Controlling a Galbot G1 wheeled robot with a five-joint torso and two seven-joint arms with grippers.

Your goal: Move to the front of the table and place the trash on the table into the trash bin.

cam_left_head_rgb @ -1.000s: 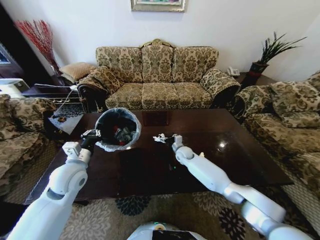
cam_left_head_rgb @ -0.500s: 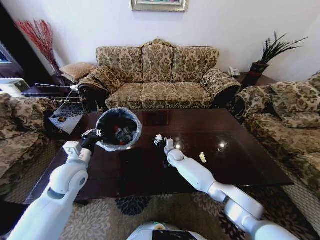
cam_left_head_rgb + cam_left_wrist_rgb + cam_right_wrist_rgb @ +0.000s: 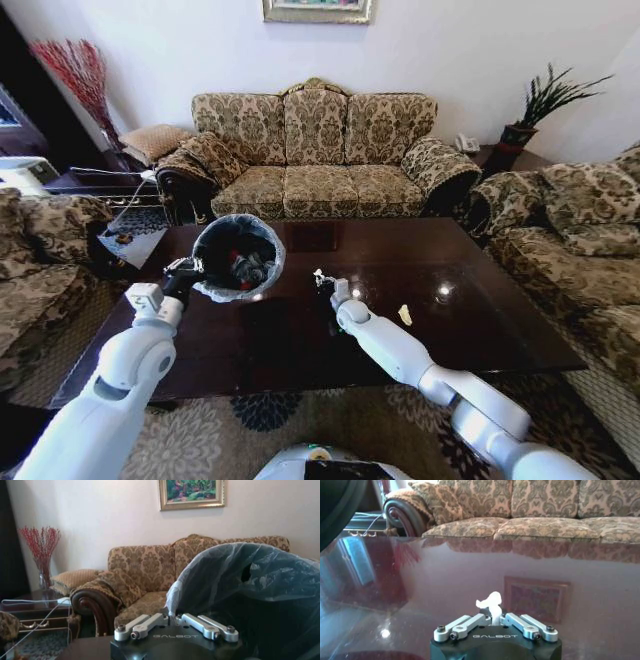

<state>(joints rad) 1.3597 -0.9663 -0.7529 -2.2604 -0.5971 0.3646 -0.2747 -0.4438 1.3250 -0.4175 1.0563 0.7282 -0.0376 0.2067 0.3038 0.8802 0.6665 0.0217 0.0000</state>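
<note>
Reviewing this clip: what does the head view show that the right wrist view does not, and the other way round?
Head view alone: the left gripper holding the trash bin by its rim above the table, trash inside the bin, and a yellow scrap on the tabletop.
Right wrist view alone: the fingers pinched on the white paper's lower end.
Both: the right gripper shut on that paper, the table and the sofa behind.

"GALBOT" on left tool (image 3: 175, 627); same on right tool (image 3: 495, 621)

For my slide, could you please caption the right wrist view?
Right gripper shut on crumpled white paper above the glossy table, sofa beyond.
</note>
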